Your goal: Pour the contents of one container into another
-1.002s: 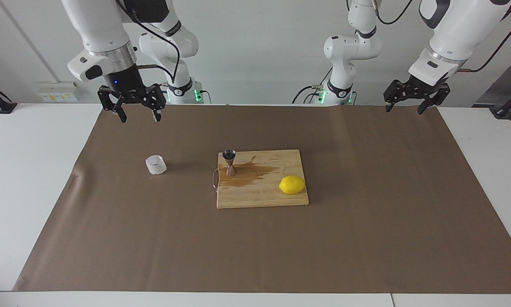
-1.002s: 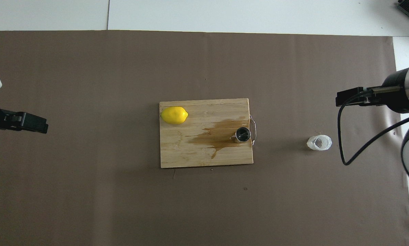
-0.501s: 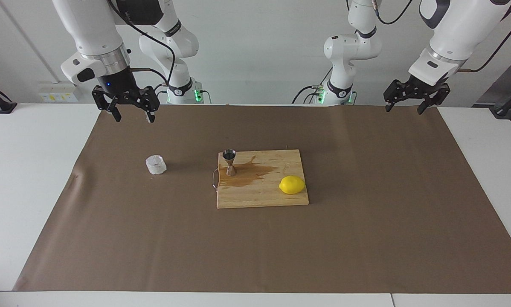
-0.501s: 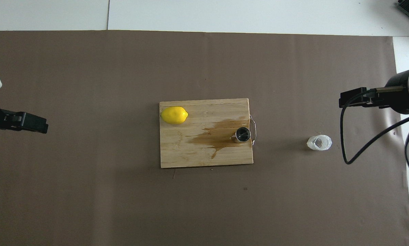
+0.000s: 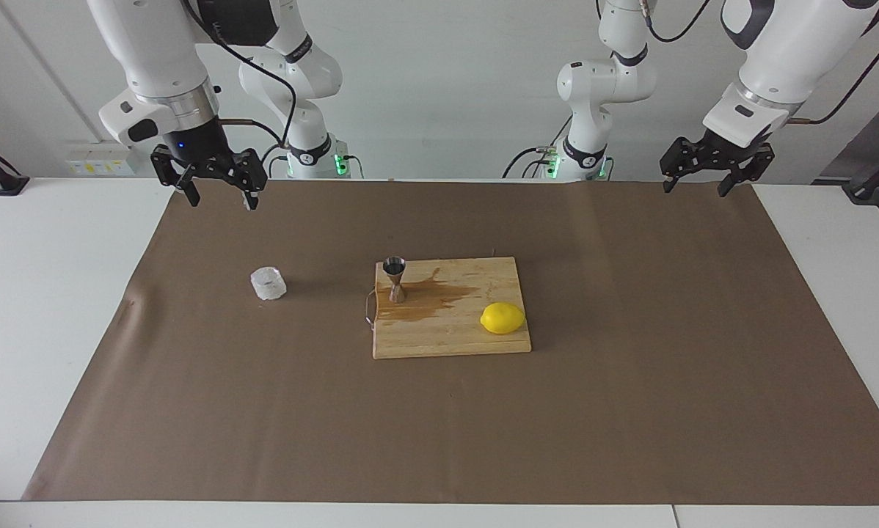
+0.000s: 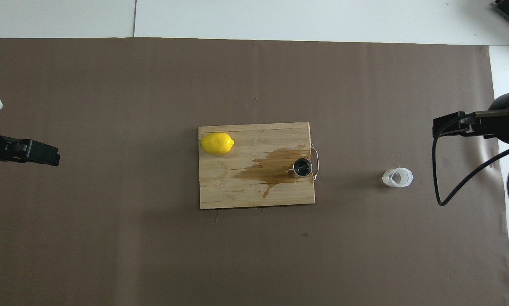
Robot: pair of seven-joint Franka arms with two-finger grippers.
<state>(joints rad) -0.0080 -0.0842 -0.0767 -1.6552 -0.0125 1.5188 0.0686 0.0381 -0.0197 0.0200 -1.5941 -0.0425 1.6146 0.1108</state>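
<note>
Glass tumbler (image 5: 268, 283) stands on the surface toward the right arm's end, beside the board with the jigger (image 5: 395, 279). Right claw (image 5: 217, 194), open and empty, hangs raised by that end; left claw (image 5: 704, 185), open, waits well apart.

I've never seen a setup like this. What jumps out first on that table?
Probably the bright yellow lemon on the wooden cutting board in the middle of the brown paper, with a brown spill spread around the little steel jigger standing on the same board. Off the board, toward the right arm's end, sits a small clear glass tumbler. Both arms hang above the table edge nearest them, the right gripper and left gripper with fingers open and empty.
</note>
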